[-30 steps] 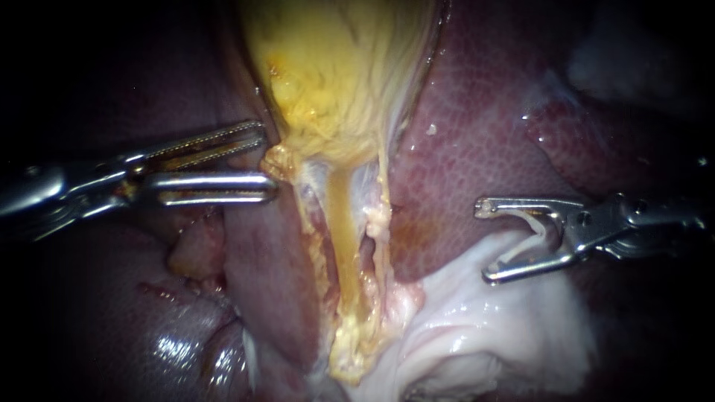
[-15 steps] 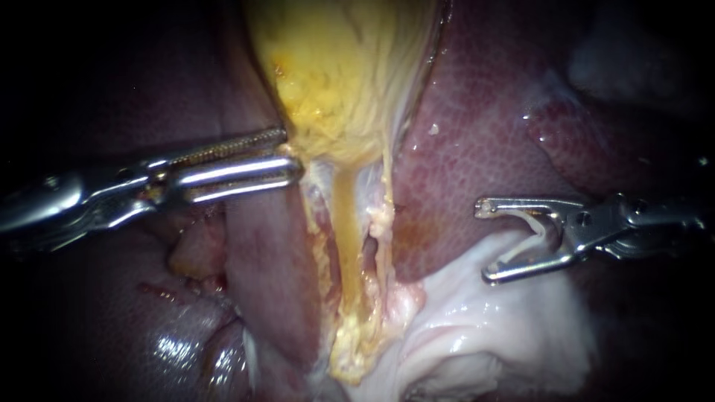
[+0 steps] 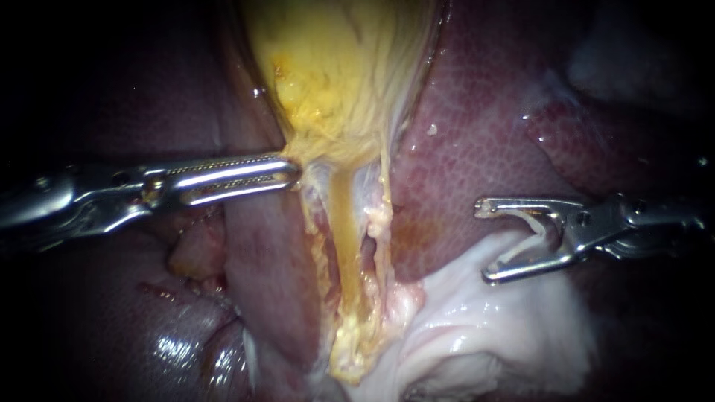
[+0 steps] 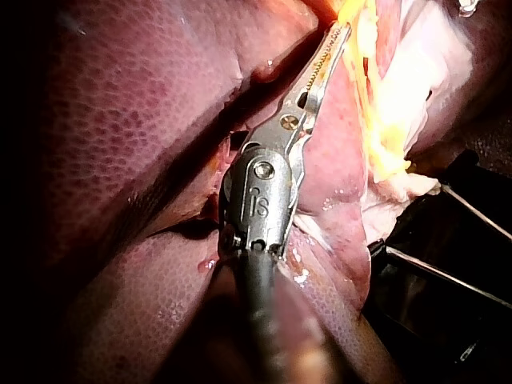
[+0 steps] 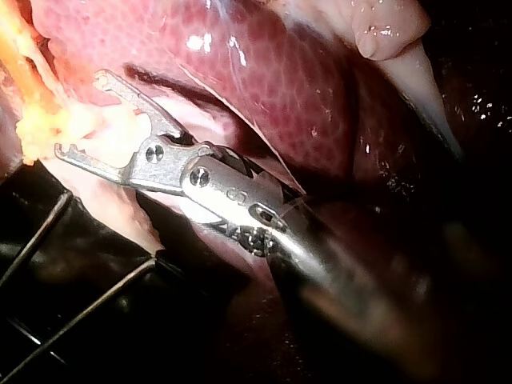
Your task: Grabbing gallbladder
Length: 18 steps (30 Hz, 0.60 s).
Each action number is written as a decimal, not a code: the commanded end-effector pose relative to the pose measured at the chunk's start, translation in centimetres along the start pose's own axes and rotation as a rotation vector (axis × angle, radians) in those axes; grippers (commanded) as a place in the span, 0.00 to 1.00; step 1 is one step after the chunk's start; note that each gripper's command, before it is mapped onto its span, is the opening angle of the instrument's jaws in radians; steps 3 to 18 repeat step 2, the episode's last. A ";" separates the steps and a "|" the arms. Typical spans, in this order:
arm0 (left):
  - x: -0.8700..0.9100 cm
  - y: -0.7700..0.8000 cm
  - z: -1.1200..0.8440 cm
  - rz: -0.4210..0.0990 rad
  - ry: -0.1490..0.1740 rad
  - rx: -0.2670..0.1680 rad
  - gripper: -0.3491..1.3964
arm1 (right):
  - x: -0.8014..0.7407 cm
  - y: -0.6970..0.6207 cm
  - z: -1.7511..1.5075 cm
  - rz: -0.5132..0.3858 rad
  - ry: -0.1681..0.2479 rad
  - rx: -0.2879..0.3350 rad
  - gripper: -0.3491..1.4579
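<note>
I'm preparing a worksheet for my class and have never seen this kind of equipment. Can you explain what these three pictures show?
This is a surgical robot at a bench, working on a pig's liver and yellow gallbladder. One picture comes from the endoscope's camera, close to the tissue; the other two come from cameras on each arm. The left instrument appears to have its jaws shut on the gallbladder's lower edge. The right instrument holds nothing: its jaws are open by pale tissue.
</note>
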 end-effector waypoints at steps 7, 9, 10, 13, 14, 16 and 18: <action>-0.01 0.01 -0.01 0.000 0.003 0.000 0.00 | 0.00 0.00 0.00 0.000 0.000 0.000 0.53; -0.01 0.01 -0.01 0.000 0.003 0.000 0.00 | 0.00 0.00 0.00 0.000 0.000 0.000 0.53; -0.01 0.01 -0.01 0.000 0.003 0.000 0.00 | 0.00 0.00 0.00 0.000 0.000 0.000 0.53; -0.01 0.01 -0.01 0.000 0.003 0.000 0.00 | 0.00 0.00 0.00 0.000 0.000 0.000 0.53; -0.01 0.01 -0.01 0.000 0.003 0.000 0.00 | 0.00 0.00 0.00 0.000 0.000 0.000 0.53; -0.01 0.01 -0.01 0.000 0.003 0.000 0.00 | 0.00 0.00 0.00 0.000 0.000 0.000 0.53; -0.01 0.01 -0.01 0.000 0.003 0.000 0.00 | 0.00 0.00 0.00 0.000 0.000 0.000 0.53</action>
